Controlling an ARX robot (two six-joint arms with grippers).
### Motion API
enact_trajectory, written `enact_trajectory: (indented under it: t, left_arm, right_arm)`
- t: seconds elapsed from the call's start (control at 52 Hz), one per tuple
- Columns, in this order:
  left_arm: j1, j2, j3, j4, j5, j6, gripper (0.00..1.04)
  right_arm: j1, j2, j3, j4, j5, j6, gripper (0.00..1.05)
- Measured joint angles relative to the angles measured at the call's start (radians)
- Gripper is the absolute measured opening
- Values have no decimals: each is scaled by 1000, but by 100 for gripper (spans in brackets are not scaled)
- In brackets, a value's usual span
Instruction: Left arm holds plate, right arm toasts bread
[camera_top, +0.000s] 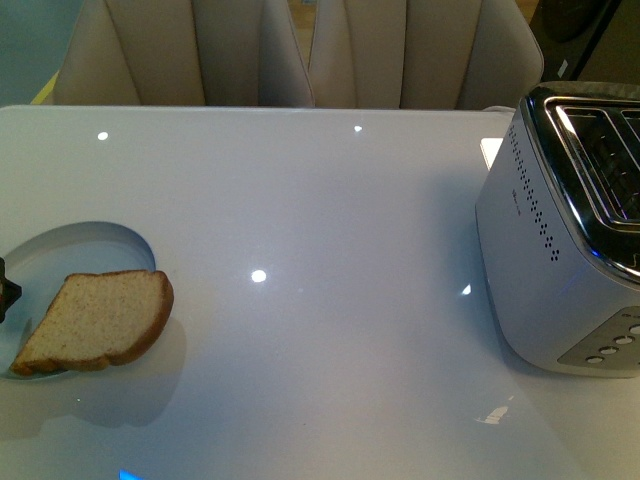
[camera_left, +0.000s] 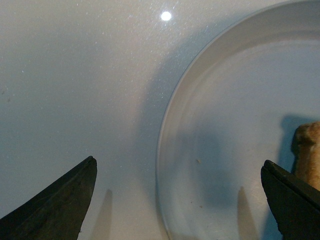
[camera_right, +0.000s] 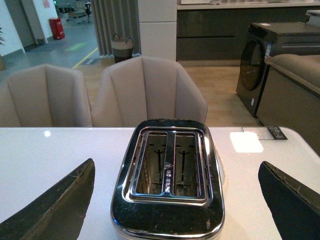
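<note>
The bread (camera_top: 100, 320) is one brown slice lying across the near edge of the pale plate (camera_top: 95, 240) at the table's left, its crust end overhanging the rim. A dark bit of my left gripper (camera_top: 5, 290) shows at the left edge beside the plate. In the left wrist view the left gripper (camera_left: 178, 161) is open, straddling the plate's rim (camera_left: 167, 120), with the bread (camera_left: 307, 155) by one finger. The right gripper (camera_right: 176, 165) is open above the silver toaster (camera_right: 167, 222), whose two slots (camera_right: 167, 165) are empty. The toaster (camera_top: 560, 250) stands at the table's right.
The white glossy table (camera_top: 330, 200) stretches between plate and toaster. Beige chairs (camera_top: 300, 50) stand along its far edge. A white reflection shows on the table behind the toaster. Dark appliances (camera_right: 270, 55) stand further back in the room.
</note>
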Motion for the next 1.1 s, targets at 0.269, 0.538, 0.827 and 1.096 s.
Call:
enact_trajectory:
  t: [0.269, 0.538, 0.827, 1.096]
  left_arm:
    - [-6, 39, 1, -19, -20, 22, 98]
    - [-21, 57, 16, -45, -52, -7, 67]
    - [-26, 60, 33, -93, -55, -44, 25]
    - [24, 50, 54, -143, 40, -212, 4]
  right_arm:
    - [0, 0, 0, 0, 0, 0, 96]
    - [0, 0, 0, 0, 0, 0, 96]
    - [0, 0, 0, 0, 0, 0, 96]
    - [0, 0, 0, 0, 0, 0, 96]
